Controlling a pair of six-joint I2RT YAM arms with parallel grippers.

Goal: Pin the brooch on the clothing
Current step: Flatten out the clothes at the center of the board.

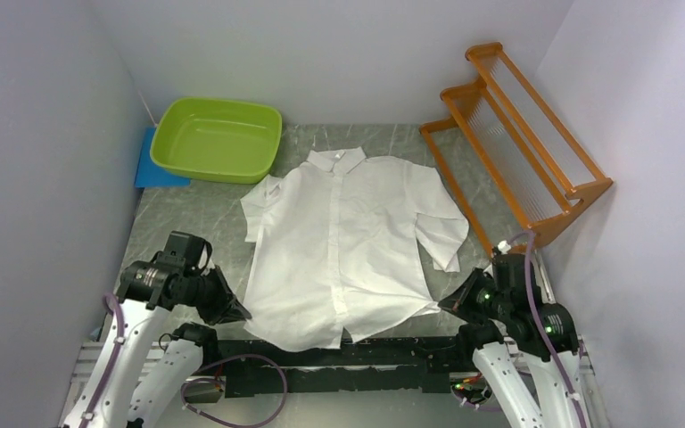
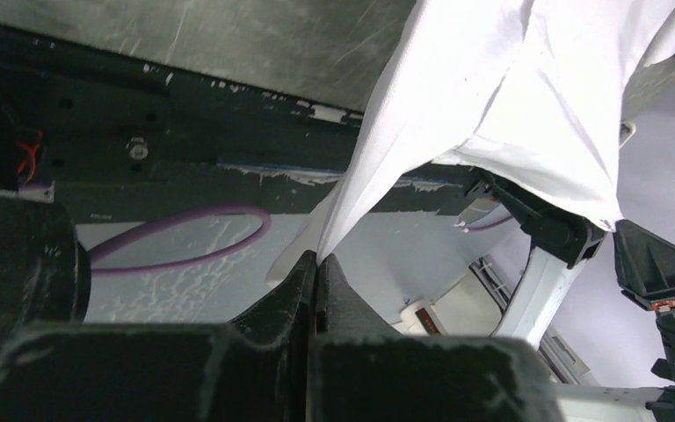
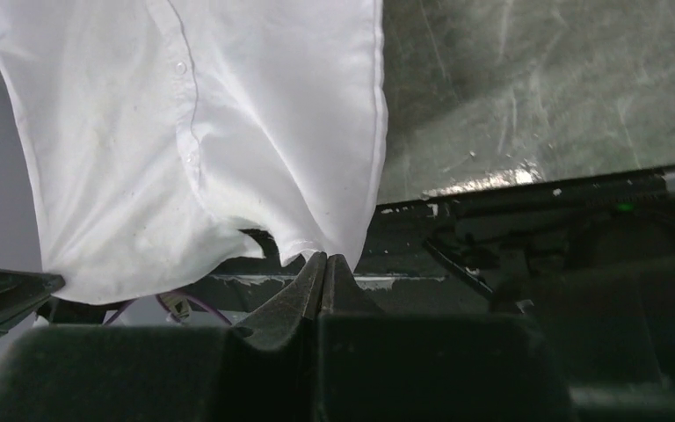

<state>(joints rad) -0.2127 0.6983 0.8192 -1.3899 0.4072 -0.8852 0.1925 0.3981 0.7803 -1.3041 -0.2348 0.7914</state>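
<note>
The white button-front shirt (image 1: 348,241) lies spread on the grey table, collar at the far end, hem hanging over the near edge. My left gripper (image 1: 243,312) is shut on the shirt's bottom left hem corner; the wrist view shows the fabric (image 2: 492,97) pinched at the closed fingertips (image 2: 318,260). My right gripper (image 1: 441,305) is shut on the bottom right hem corner; the right wrist view shows the hem (image 3: 228,158) caught between the tips (image 3: 323,258). No brooch shows in any view.
A green plastic basin (image 1: 218,138) sits at the back left on a blue mat (image 1: 153,165). An orange wooden rack (image 1: 517,143) stands along the right side. White walls enclose the table. A purple cable (image 2: 185,237) loops below the near edge.
</note>
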